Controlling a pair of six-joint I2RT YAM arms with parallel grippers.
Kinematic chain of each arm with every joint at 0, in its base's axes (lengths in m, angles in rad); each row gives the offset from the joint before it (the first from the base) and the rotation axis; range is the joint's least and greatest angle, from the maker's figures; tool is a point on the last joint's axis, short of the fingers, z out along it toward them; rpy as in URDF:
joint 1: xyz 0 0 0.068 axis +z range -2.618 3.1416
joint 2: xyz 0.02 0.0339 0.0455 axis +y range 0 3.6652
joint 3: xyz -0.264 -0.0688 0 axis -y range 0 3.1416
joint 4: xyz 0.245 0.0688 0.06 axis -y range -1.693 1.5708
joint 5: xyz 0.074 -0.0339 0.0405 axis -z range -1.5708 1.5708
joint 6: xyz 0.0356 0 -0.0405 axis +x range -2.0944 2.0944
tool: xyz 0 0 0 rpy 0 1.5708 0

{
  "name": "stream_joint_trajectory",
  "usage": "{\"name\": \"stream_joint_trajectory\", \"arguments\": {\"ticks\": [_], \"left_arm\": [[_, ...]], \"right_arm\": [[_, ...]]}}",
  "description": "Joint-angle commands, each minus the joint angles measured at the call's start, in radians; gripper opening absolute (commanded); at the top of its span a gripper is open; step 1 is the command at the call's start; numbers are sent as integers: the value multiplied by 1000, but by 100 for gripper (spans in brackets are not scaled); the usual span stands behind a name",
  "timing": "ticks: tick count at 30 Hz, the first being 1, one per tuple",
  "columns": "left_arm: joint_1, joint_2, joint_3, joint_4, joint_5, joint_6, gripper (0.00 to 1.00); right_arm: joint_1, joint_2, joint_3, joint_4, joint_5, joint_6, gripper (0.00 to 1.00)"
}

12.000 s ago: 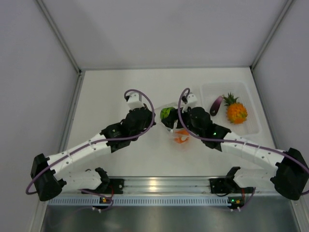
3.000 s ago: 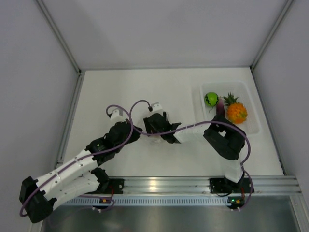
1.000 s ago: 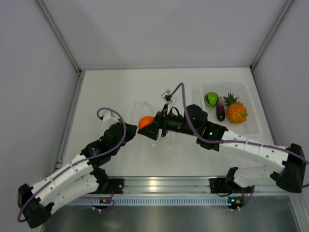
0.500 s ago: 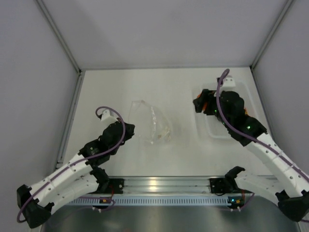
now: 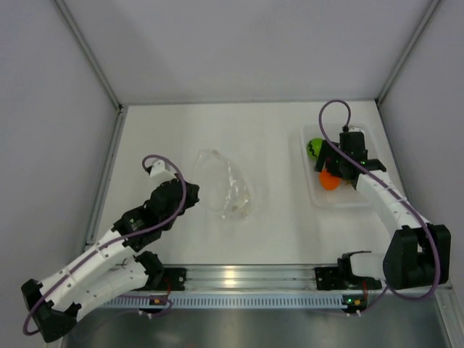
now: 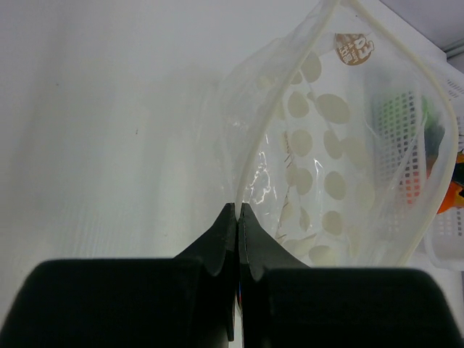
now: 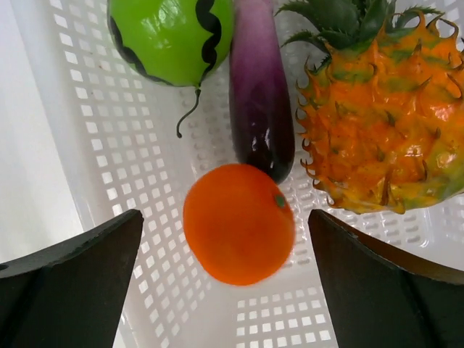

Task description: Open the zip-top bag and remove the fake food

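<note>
You are wrapping up the unloading, by the look of it: the right gripper (image 7: 226, 217) is hanging over the tray (image 7: 87, 145) at the right, fingers spread wide, gripping nothing.
The smooth orange (image 7: 239, 232) is lying on the rigid mesh floor, touching the glossy eggplant (image 7: 261, 109), with the green ball (image 7: 170, 36) and spiky pineapple (image 7: 377, 123) beside them. The left gripper (image 6: 238, 210), fingers pressed together, is pinching the rim of the crinkly dotted zip-top bag (image 6: 326, 145), which is hanging over the table (image 5: 275, 232) left of centre, seemingly empty. Next you are probably just lifting clear and letting go of the film.
</note>
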Motion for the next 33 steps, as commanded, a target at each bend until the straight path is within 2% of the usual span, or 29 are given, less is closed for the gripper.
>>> {"name": "stream_joint_trajectory", "arguments": {"ticks": [1, 9, 14, 18, 22, 28, 33], "left_arm": [[4, 2, 86, -58, -48, 58, 0], [7, 71, 342, -245, -208, 157, 0], [18, 158, 512, -354, -340, 236, 0], [55, 266, 650, -437, -453, 309, 0], [124, 370, 723, -471, -550, 352, 0], [288, 609, 813, -467, -524, 427, 0], [423, 859, 979, -465, -452, 450, 0]], "right_arm": [[-4, 6, 27, 42, 11, -13, 99], [11, -159, 4, 2, -15, -3, 99], [33, -385, -48, -24, -153, 1, 99], [30, -613, -129, 43, -387, 50, 99], [31, -750, -206, 46, -433, 108, 99], [31, -802, -151, -60, -475, 133, 99], [31, -867, -163, -83, -569, 131, 100]]}}
